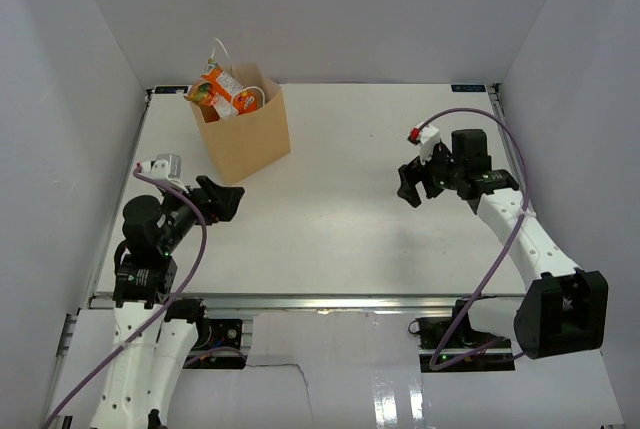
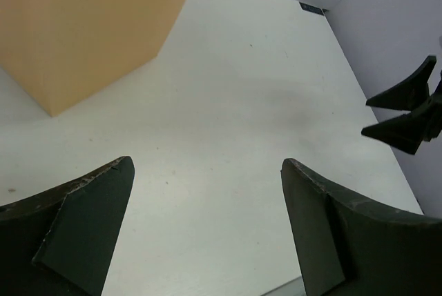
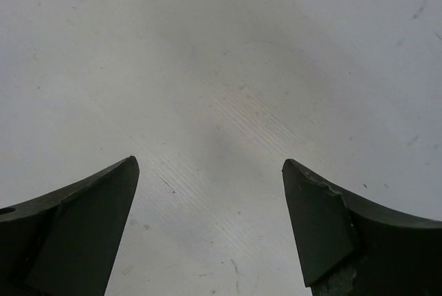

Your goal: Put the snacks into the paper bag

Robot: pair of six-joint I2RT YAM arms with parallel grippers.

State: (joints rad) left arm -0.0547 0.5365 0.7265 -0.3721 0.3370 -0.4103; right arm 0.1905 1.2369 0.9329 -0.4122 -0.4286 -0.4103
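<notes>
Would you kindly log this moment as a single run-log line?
tan kraft paper bag upright, orange foil packets showing at top | left jaws open, empty | right jaws open, empty

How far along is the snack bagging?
Looks done or nearly: orange packets stick out of the open paper bag, and no loose packet is visible outside it. Nothing in hand: left gripper and right gripper are open and empty. Left: nothing I can see, though I can't count packets inside.
</notes>
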